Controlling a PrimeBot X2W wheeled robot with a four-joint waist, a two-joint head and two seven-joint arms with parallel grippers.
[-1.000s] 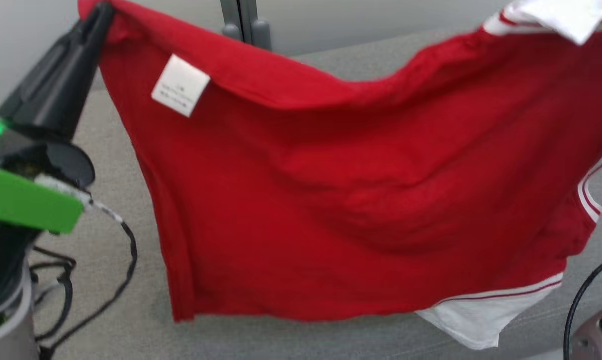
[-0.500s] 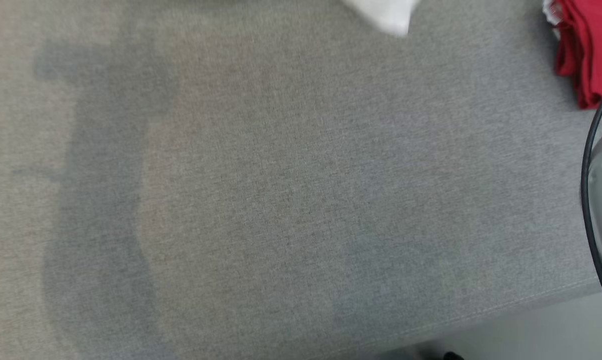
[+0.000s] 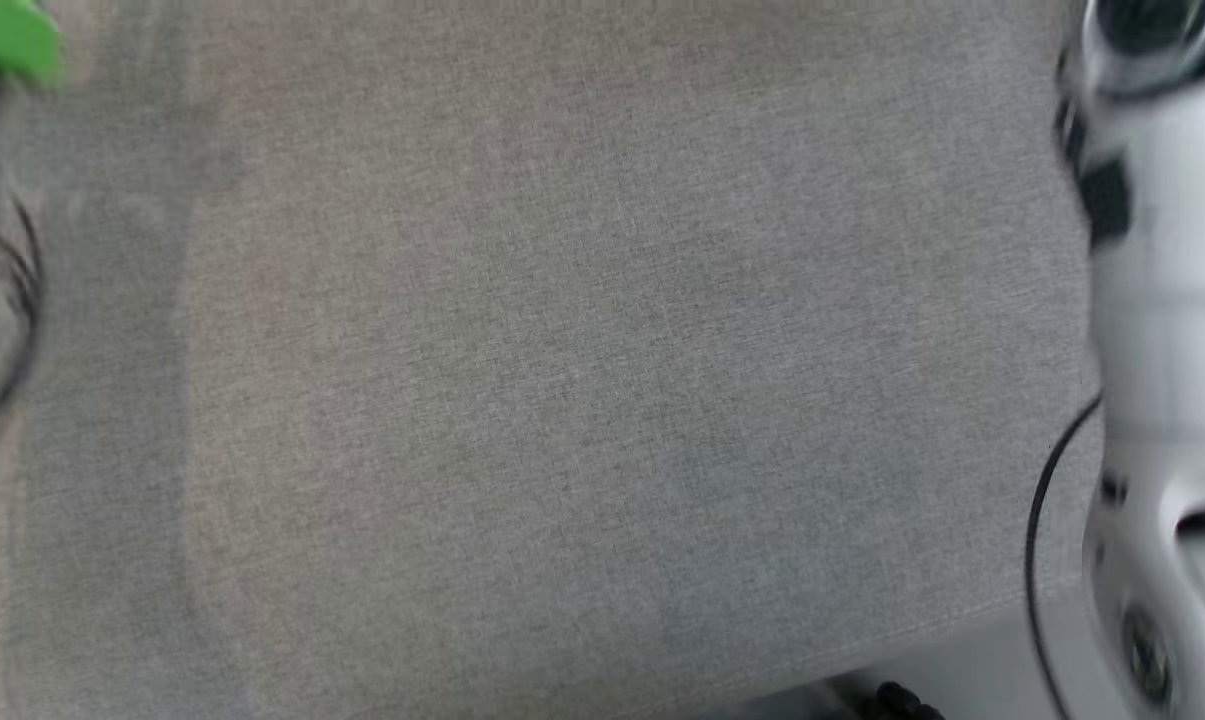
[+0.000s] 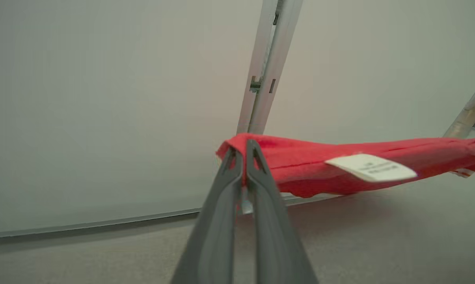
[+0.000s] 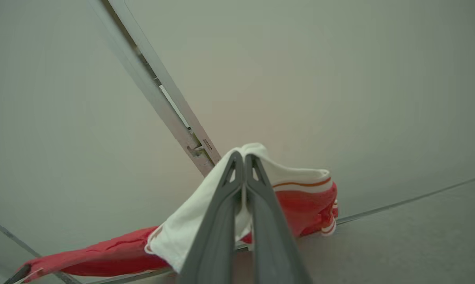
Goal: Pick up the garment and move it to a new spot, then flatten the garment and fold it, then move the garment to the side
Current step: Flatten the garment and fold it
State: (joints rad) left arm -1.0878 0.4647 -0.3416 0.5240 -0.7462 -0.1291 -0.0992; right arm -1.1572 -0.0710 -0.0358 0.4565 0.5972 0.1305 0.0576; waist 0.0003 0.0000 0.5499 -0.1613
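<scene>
The garment (image 4: 324, 161) is red with white trim and a white label (image 4: 371, 167), and it hangs stretched in the air above the grey table. In the left wrist view my left gripper (image 4: 243, 148) is shut on one red corner of it. In the right wrist view my right gripper (image 5: 243, 159) is shut on a white-trimmed corner of the garment (image 5: 304, 201), and the red cloth sags away to the lower left. The blurred head view looks down at the bare table (image 3: 562, 400); the garment is out of that view.
My white right forearm (image 3: 1162, 330) and a black cable (image 3: 1037, 520) fill the head view's right edge. A green part of my left arm (image 3: 7, 40) is at its top left. The table's front edge (image 3: 912, 630) runs across the lower right. A pale wall with a metal post (image 4: 269, 67) stands behind.
The head camera has swung down from the hanging garment to the bare table. Both grippers stay shut.
</scene>
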